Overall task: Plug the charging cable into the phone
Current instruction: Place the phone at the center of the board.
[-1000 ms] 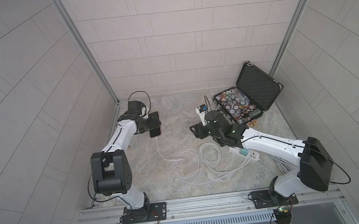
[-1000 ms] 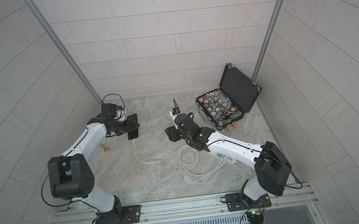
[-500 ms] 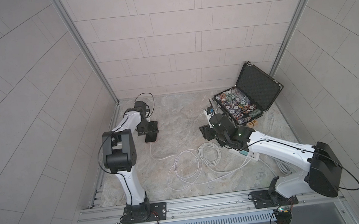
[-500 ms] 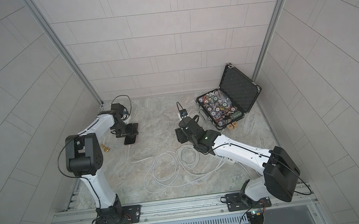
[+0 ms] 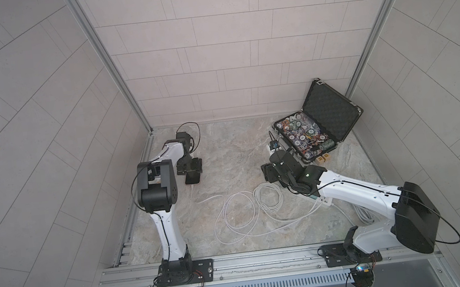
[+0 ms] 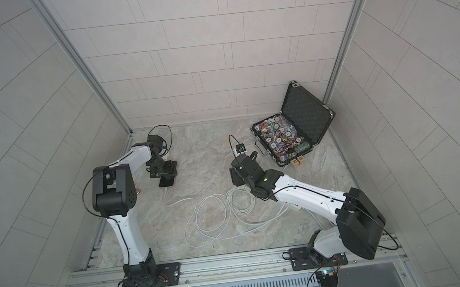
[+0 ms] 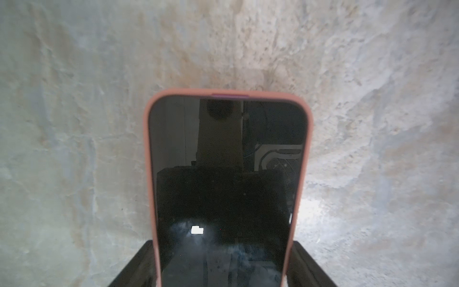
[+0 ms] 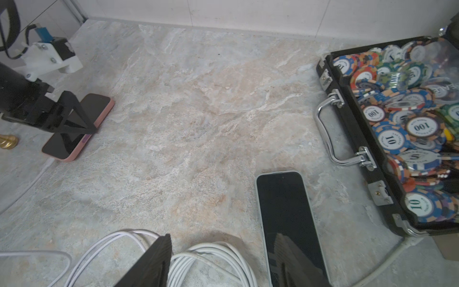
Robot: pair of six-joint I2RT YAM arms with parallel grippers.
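The phone (image 5: 192, 178) (image 7: 223, 161), black glass with a coral-red edge, lies flat on the stone table at the left. My left gripper (image 5: 190, 168) (image 7: 222, 244) straddles it, a black finger (image 7: 145, 258) pressed to each long edge. A small white plug (image 5: 191, 186) sits at the phone's near short end. From it the charging cable (image 5: 268, 184) (image 8: 210, 249) runs off in loose white loops across the middle. My right gripper (image 5: 268, 172) hangs open above those loops with nothing between its jaws. Both of its fingers (image 8: 151, 263) show in the right wrist view.
A second dark phone with a pale edge (image 8: 285, 223) lies beside the loops. An open black case of poker chips (image 5: 304, 139) stands at the back right, with lettered wooden blocks (image 5: 323, 157) before it. A white power strip (image 5: 326, 201) lies under the right arm. A small gold piece (image 8: 7, 141) lies left of the coral phone.
The left arm has swung its elbow forward, away from its base, and the phone has shifted slightly nearer with the gripper. The right gripper has drawn back to the right.
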